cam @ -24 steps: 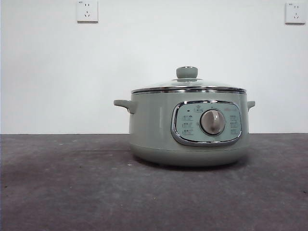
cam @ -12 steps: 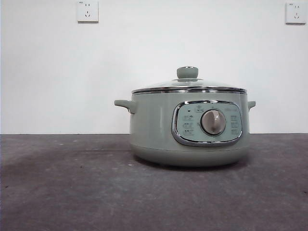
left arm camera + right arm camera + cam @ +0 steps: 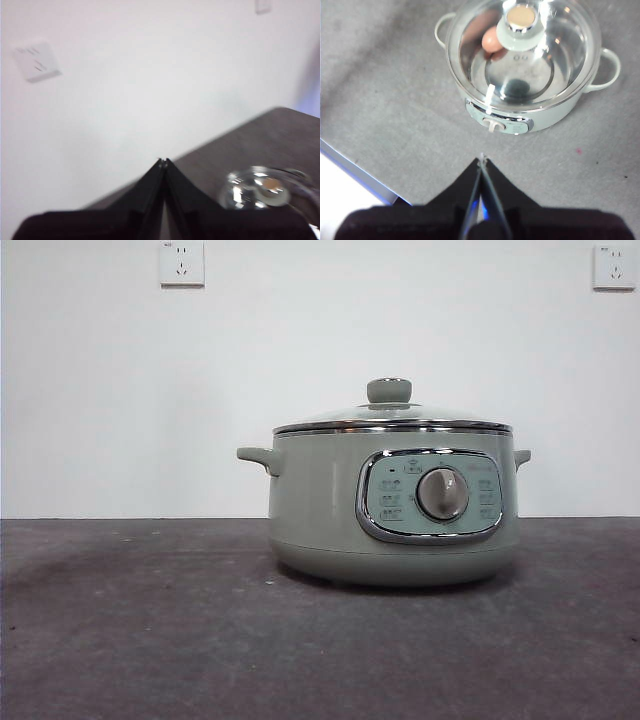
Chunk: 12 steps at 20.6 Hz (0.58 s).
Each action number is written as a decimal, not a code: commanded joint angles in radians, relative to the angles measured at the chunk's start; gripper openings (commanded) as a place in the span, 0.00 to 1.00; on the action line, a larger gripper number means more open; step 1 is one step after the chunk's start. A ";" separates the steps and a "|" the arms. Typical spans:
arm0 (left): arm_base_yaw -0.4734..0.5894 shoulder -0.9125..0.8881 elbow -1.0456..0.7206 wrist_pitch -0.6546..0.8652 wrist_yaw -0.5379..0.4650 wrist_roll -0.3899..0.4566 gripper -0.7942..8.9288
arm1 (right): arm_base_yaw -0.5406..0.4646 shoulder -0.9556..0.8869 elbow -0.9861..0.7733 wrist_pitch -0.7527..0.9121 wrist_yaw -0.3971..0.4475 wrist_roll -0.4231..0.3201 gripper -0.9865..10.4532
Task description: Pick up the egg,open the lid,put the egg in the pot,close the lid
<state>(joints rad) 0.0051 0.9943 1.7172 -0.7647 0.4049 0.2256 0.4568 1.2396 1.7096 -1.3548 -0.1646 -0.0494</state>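
Sage-green round electric pot point(image 3: 330, 505) sits right of frame centre, dial facing the camera, domed glass lid point(image 3: 392, 420) on, reddish-brown egg point(image 3: 491, 41) inside. Only the grippers have moved since half a second ago. Left gripper point(image 3: 163, 161) and right gripper point(image 3: 481, 159) both have jaws pressed together, empty.

Egg point(image 3: 491, 40) partly behind lid knob point(image 3: 521, 22)

We can read no word or number anywhere: the pot's point(image 3: 392, 502) control panel point(image 3: 430, 494) carries only small icons too fine to make out, ringed around the dial point(image 3: 442, 493) from nine to three o'clock.
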 commanded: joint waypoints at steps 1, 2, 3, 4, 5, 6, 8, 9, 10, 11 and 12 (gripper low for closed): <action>0.023 -0.113 -0.306 0.185 0.006 0.023 0.08 | 0.001 0.029 -0.007 -0.023 0.001 -0.004 0.09; 0.030 -0.163 -0.422 0.245 0.006 0.021 0.08 | 0.001 0.041 -0.007 -0.023 0.001 -0.004 0.09; 0.036 -0.211 -0.534 0.296 0.006 0.018 0.08 | 0.001 0.051 -0.007 -0.023 0.001 -0.004 0.09; 0.042 -0.259 -0.642 0.338 0.000 0.018 0.08 | 0.001 0.060 -0.007 -0.023 0.001 -0.004 0.09; 0.047 -0.305 -0.745 0.376 -0.019 0.017 0.08 | 0.001 0.067 -0.007 -0.023 0.000 -0.004 0.09; 0.052 -0.351 -0.844 0.416 -0.046 0.013 0.08 | 0.001 0.071 -0.007 -0.023 0.001 -0.004 0.09; 0.065 -0.455 -1.035 0.500 -0.104 -0.015 0.08 | 0.001 0.072 -0.007 -0.023 0.002 -0.004 0.09; 0.070 -0.500 -1.109 0.537 -0.122 -0.021 0.08 | 0.001 0.072 -0.007 -0.023 0.002 -0.004 0.09; 0.076 -0.553 -1.194 0.582 -0.143 -0.021 0.08 | 0.001 0.072 -0.007 -0.023 0.002 -0.004 0.09; 0.078 -0.594 -1.257 0.612 -0.159 -0.023 0.08 | 0.001 0.072 -0.007 -0.023 0.002 -0.004 0.09; 0.080 -0.645 -1.323 0.636 -0.181 -0.028 0.08 | 0.001 0.072 -0.007 -0.023 0.002 -0.004 0.09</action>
<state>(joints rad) 0.0807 0.3527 0.4191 -0.1368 0.2268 0.2085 0.4568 1.3098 1.7096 -1.3548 -0.1646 -0.0494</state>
